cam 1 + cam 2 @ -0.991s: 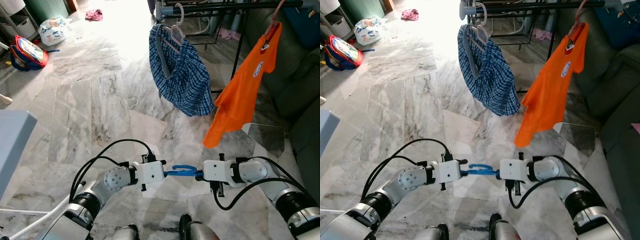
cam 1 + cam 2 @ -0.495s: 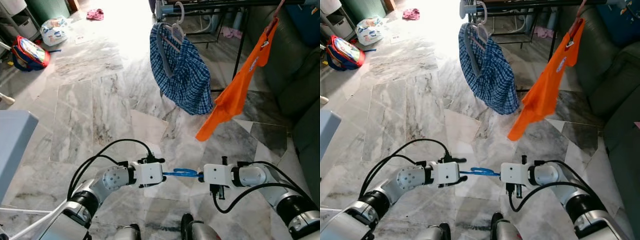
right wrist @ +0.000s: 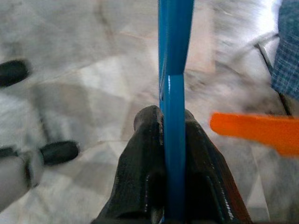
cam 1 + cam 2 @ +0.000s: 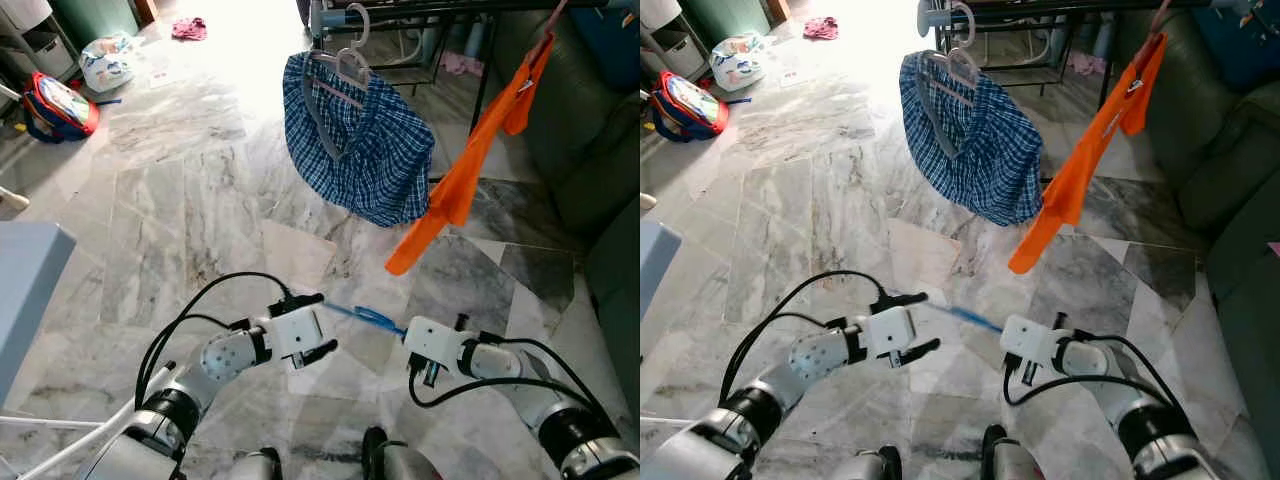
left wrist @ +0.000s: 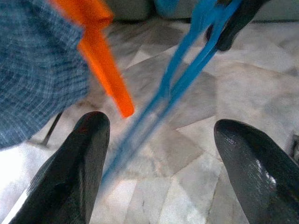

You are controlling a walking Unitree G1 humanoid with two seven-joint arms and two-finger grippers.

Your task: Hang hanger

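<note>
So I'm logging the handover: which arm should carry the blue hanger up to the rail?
Right, probably. The right gripper is shut on the blue hanger; the left gripper is open and only flanks it.

no legible text, labels or signs

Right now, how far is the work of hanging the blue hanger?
Done: the right tool is shut on the blue hanger; the left tool is open. In hand: the hanger is low, over the floor. Left: lifting it onto the rack beside the checked garment.
</note>
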